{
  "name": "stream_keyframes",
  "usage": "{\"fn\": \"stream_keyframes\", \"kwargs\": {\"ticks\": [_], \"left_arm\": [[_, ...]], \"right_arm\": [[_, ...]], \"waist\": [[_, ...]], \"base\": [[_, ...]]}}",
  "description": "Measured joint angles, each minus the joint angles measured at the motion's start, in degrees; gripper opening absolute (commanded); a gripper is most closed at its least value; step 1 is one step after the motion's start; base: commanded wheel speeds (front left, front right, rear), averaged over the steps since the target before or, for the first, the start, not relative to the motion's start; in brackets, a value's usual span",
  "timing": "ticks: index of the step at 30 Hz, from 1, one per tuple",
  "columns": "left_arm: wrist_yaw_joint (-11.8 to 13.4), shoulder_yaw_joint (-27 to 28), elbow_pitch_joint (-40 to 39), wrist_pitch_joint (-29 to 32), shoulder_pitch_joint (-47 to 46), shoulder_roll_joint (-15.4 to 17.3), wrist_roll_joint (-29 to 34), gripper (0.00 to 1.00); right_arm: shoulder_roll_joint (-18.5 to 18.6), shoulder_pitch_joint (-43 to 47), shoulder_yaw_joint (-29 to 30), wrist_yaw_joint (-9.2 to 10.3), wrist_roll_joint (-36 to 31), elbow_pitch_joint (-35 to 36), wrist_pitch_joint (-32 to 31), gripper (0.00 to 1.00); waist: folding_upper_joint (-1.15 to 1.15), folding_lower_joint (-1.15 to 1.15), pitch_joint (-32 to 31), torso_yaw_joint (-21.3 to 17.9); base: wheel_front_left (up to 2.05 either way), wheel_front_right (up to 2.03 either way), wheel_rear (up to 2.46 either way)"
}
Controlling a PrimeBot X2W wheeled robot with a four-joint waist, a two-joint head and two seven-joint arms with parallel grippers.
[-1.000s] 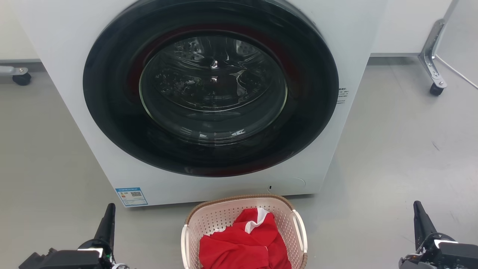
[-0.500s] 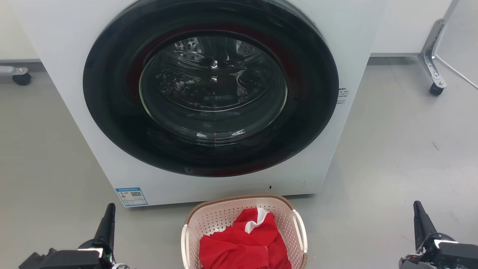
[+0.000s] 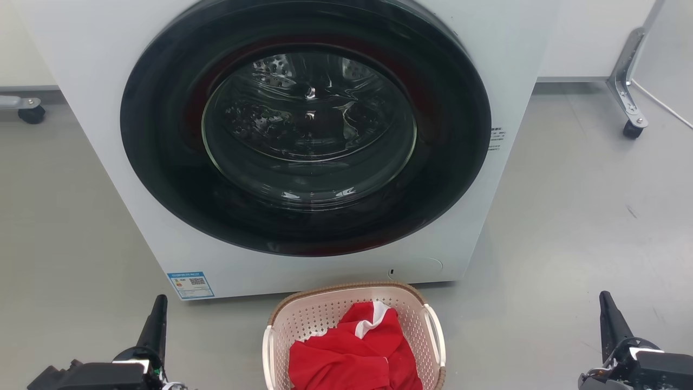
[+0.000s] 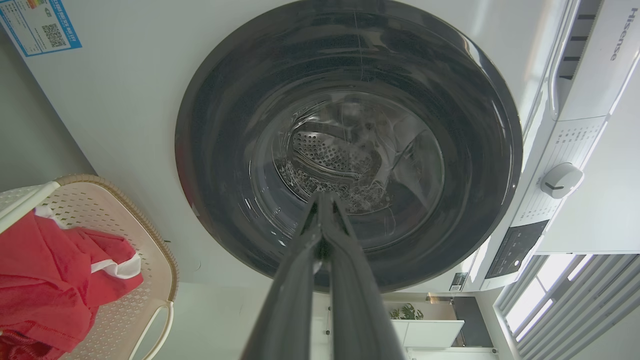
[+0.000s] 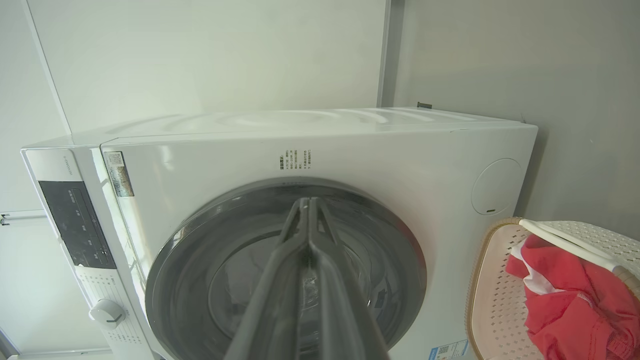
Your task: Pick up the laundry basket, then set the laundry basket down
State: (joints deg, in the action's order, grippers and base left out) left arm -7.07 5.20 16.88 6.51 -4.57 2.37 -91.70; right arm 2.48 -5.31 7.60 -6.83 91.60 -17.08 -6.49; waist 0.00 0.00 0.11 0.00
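The laundry basket (image 3: 319,314), cream-pink and perforated with a brown woven rim and white side handles, stands on the floor at the bottom centre of the head view, right in front of the washing machine. Red cloth with a white trim lies inside it. The basket also shows at the left edge of the left wrist view (image 4: 145,250) and the right edge of the right wrist view (image 5: 487,305). My left gripper (image 3: 158,306) is shut, well to the basket's left. My right gripper (image 3: 605,302) is shut, far to its right. Neither touches the basket.
A big white washing machine (image 3: 97,81) with a dark round door (image 3: 306,127) stands just behind the basket. A metal frame leg on a caster (image 3: 631,127) is at the back right, another caster (image 3: 31,114) at the back left. Grey floor spreads on both sides.
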Motion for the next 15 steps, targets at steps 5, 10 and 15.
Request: {"fn": "stream_keyframes", "kwargs": {"ticks": [5, 10, 15], "left_arm": [[0.00, 0.00, 0.00, 0.00, 0.00, 0.00, 0.00, 0.00], [0.00, 0.00, -0.01, 0.00, 0.00, 0.00, 0.00, 0.00], [0.00, 0.00, -0.01, 0.00, 0.00, 0.00, 0.00, 0.00]], "right_arm": [[0.00, 0.00, 0.00, -0.01, 0.00, 0.01, 0.00, 0.00], [0.00, 0.00, 0.00, -0.01, 0.00, 0.01, 0.00, 0.00], [0.00, 0.00, 0.00, -0.01, 0.00, 0.02, 0.00, 0.00]], "waist": [[0.00, 0.00, 0.00, 0.00], [0.00, 0.00, 0.00, 0.00], [0.00, 0.00, 0.00, 0.00]], "base": [[0.00, 0.00, 0.00], [0.00, 0.00, 0.00], [0.00, 0.00, 0.00]]}}
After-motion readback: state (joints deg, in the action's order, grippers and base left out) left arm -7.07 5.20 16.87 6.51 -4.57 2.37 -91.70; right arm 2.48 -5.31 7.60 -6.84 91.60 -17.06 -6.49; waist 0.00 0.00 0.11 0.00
